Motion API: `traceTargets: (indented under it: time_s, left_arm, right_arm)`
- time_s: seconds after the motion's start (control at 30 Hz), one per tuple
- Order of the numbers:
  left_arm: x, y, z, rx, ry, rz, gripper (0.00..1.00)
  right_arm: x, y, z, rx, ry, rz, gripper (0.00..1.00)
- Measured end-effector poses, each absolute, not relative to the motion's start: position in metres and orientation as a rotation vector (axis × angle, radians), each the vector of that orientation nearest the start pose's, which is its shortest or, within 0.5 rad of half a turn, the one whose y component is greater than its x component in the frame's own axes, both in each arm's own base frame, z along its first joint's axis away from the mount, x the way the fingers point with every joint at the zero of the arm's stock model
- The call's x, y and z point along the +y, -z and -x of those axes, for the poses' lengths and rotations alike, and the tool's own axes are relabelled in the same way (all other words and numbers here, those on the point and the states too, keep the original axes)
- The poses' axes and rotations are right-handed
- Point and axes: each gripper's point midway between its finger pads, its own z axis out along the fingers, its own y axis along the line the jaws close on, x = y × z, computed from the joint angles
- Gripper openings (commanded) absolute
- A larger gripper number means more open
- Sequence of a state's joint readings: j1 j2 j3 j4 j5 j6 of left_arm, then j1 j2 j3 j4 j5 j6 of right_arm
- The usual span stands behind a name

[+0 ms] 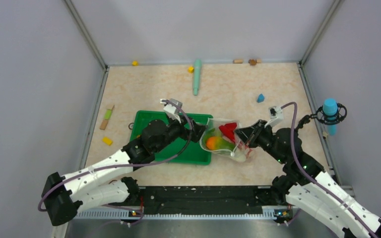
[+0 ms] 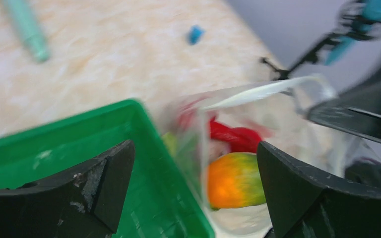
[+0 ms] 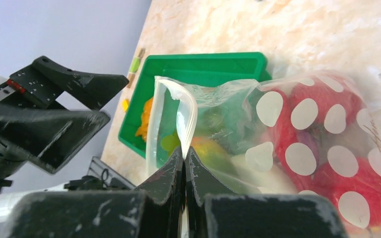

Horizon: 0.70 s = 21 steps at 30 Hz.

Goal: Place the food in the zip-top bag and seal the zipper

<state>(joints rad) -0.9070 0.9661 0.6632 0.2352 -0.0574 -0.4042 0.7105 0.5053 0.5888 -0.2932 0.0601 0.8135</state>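
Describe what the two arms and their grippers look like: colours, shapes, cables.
Both the left arm and the right arm have white lower links with black joints and black upper sections. A greyish-purple cable loops along each. The left gripper and right gripper have black, wedge-shaped fingers, scuffed pale at the edges.

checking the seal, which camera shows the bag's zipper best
Right wrist: the zipper is large and sharp, unsealed, its edge pinched in the right hand. Left wrist shows it as a blurred white strip; the top view shows it tiny.
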Motion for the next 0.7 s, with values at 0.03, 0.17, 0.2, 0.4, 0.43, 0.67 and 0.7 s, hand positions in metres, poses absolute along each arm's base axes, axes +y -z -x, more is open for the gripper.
traceTargets:
  time_s: [0.03, 0.17, 0.2, 0.4, 0.43, 0.67, 0.7]
  left_arm:
    - [-0.286, -0.254, -0.228, 1.725, 0.9, -0.327, 0.97]
    - [-0.239, -0.215, -0.249, 1.92, 0.639, -0.052, 0.97]
    - [-0.228, -0.207, -0.251, 1.95, 0.585, 0.002, 0.97]
    - [-0.166, -0.177, -0.247, 2.055, 0.388, 0.279, 0.97]
    - [-0.155, -0.175, -0.247, 2.058, 0.375, 0.338, 0.97]
    - [-0.09, -0.155, -0.251, 2.053, 0.274, 0.676, 0.97]
    - [-0.085, -0.15, -0.249, 2.054, 0.266, 0.709, 0.97]
  right_arm:
    - [0.187, -0.241, -0.192, 1.884, -1.004, -0.14, 0.0]
    - [0.173, -0.238, -0.198, 1.829, -0.917, -0.131, 0.0]
    - [0.168, -0.239, -0.199, 1.812, -0.891, -0.131, 0.0]
    - [0.141, -0.257, -0.203, 1.681, -0.773, -0.128, 0.0]
    - [0.138, -0.257, -0.204, 1.668, -0.759, -0.127, 0.0]
    - [0.125, -0.24, -0.208, 1.666, -0.643, -0.101, 0.0]
    - [0.124, -0.238, -0.209, 1.664, -0.635, -0.098, 0.0]
